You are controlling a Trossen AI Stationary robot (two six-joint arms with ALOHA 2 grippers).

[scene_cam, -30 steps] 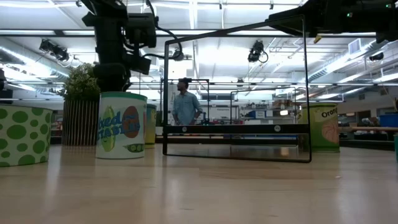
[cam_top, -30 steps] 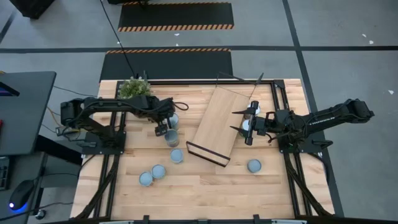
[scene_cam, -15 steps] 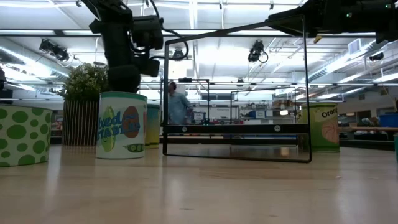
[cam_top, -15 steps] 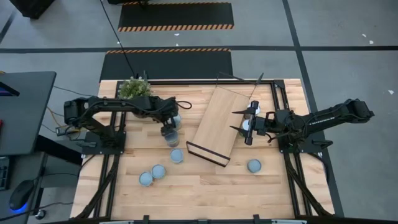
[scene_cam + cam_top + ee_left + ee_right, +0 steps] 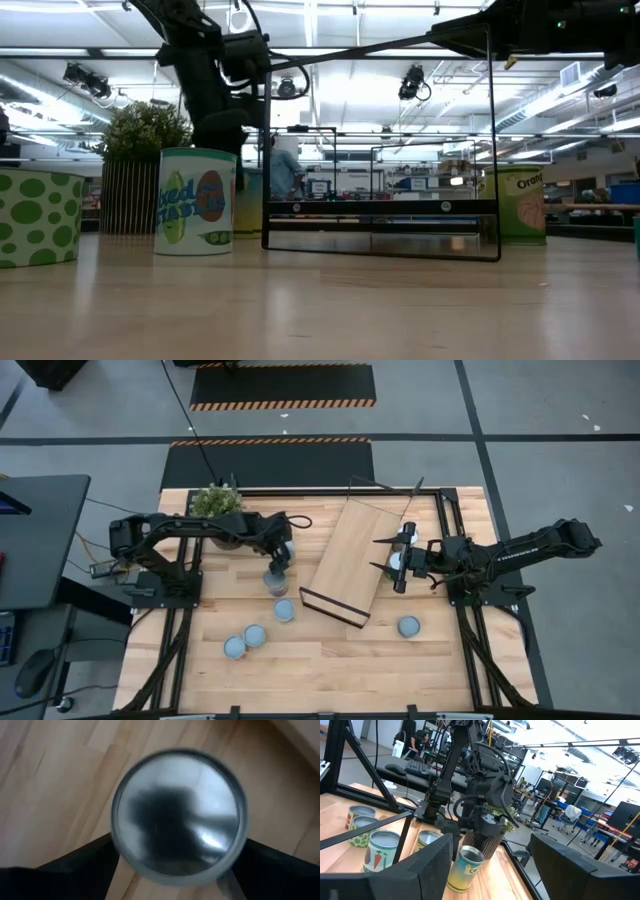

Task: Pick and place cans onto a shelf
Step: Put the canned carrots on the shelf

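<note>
My left gripper [image 5: 282, 556] is open and points down over a can [image 5: 177, 815] with a silvery top, one finger on either side of it. I cannot tell whether the fingers touch it. This can also shows in the right wrist view [image 5: 465, 867], standing upright on the table under the left gripper. A second can [image 5: 275, 583] stands just nearer. The light-wood shelf [image 5: 350, 555] lies slantwise mid-table. My right gripper [image 5: 392, 560] is open and empty at the shelf's right edge.
More cans stand at the front left [image 5: 285, 610], [image 5: 255, 634], [image 5: 234, 648], and one stands at the front right [image 5: 408, 626]. A potted plant [image 5: 215, 502] stands at the far left. The shelf's black end frame [image 5: 380, 150] stands upright.
My left gripper has moved toward the table's right and far edges, from beside the nearer can to over the farther one, and has come down a little. Its fingers now stand on either side of that can. That can has shifted a little to the right; no other can has moved.
</note>
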